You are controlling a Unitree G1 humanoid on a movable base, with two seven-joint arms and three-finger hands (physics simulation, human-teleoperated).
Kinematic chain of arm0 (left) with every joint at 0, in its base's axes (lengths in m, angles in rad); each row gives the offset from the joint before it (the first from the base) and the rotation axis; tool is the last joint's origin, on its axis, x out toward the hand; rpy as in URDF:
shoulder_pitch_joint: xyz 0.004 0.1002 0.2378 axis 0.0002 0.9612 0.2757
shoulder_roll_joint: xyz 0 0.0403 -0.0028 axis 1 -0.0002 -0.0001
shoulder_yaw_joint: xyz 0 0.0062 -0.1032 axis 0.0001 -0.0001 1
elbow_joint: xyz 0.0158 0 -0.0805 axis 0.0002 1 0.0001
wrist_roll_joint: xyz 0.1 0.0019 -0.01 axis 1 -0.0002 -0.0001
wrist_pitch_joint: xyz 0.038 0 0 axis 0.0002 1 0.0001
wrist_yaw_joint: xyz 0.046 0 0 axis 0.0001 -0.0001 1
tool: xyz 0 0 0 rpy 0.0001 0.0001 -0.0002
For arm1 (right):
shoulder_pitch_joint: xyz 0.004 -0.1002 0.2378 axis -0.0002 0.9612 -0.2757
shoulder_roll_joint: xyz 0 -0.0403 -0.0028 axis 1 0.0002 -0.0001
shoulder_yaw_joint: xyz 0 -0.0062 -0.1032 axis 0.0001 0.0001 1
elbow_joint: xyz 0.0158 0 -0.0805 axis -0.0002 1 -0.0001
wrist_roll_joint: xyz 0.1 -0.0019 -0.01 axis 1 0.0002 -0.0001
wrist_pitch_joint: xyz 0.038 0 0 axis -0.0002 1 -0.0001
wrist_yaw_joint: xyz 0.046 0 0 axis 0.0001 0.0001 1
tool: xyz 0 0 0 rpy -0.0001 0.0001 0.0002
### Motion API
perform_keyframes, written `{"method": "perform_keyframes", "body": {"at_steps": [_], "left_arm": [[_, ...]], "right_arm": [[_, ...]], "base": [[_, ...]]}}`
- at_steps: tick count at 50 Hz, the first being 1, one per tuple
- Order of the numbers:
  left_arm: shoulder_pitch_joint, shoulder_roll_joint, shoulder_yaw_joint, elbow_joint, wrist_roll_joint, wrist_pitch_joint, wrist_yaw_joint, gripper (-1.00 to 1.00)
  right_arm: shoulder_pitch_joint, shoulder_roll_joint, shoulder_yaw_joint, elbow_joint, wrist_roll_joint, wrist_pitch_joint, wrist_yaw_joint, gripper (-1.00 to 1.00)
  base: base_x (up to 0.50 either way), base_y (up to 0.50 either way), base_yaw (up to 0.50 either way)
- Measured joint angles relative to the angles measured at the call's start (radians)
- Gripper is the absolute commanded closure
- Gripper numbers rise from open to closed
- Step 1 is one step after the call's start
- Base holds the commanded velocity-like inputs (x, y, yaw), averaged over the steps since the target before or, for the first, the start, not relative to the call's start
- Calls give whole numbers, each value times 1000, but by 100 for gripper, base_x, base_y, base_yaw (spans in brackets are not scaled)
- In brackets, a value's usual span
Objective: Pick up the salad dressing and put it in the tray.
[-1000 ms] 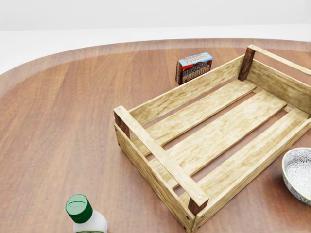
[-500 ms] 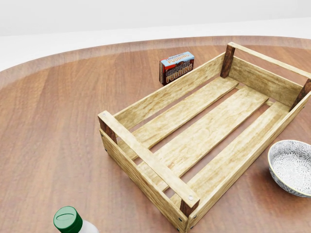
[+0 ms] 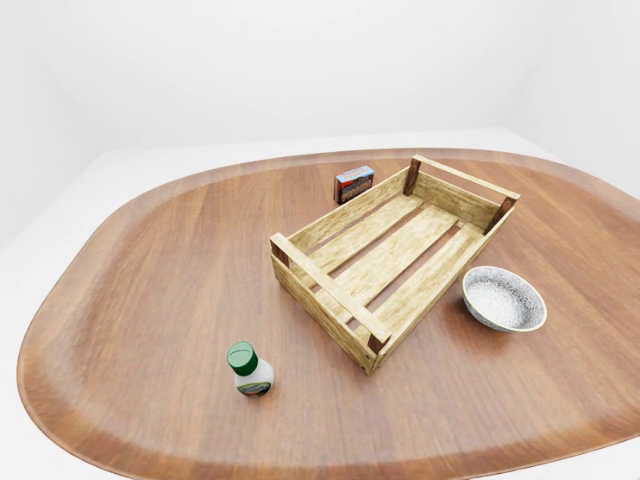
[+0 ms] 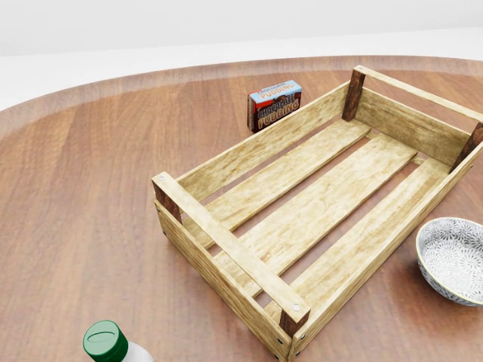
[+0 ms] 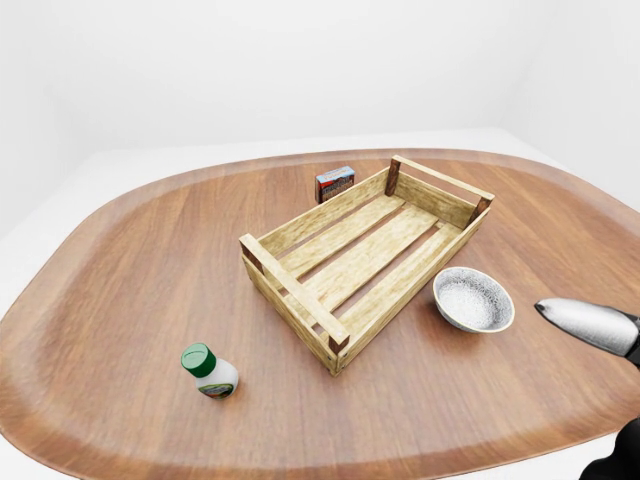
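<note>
The salad dressing (image 3: 250,368) is a small white bottle with a green cap, standing upright on the wooden table, to the lower left of the tray. In the head view only its cap (image 4: 105,340) and shoulder show at the bottom edge. The tray (image 3: 330,291) is an empty slatted wooden crate set at an angle in the middle of the table. A silvery pointed part of my right hand (image 5: 586,324) reaches in from the right edge of the right-eye view, far from the bottle; its fingers do not show. My left hand is out of sight.
A chocolate pudding box (image 3: 354,184) stands just above the tray's upper-left wall. A white patterned bowl (image 3: 504,298) sits to the right of the tray. The oval table (image 3: 150,280) ends in a curved rim below the bottle.
The whole picture shifted left and tilted slightly a second ago, so the camera moved; since half a second ago it holds still. No object has moved on the table.
</note>
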Motion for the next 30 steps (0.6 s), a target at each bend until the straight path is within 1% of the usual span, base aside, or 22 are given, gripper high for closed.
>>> {"method": "perform_keyframes", "body": {"at_steps": [4,5,6,8,13,17,30], "left_arm": [[1,0,1,0,0,0,0,-100],[1,0,1,0,0,0,0,-100],[1,-1,0,-2,-1,0,0,-100],[2,0,2,-4,-1,0,2,-100],[1,-1,2,-2,1,0,1,-100],[2,-1,2,-2,0,0,1,-100],[1,-1,-1,12,4,0,-7,-100]], "right_arm": [[3,-6,-21,0,17,0,-2,-100],[5,-8,-26,1,20,0,-3,-100],[10,-12,-27,4,14,0,-3,-100],[17,-15,-25,4,-12,0,1,-100],[13,-31,-102,-5,37,0,4,-100],[21,-43,-143,-6,79,0,-1,-100],[42,-63,-181,-4,148,0,-26,-100]], "base": [[0,0,0],[16,49,0],[15,49,0],[0,0,0],[0,0,0],[0,0,0],[0,0,0]]}}
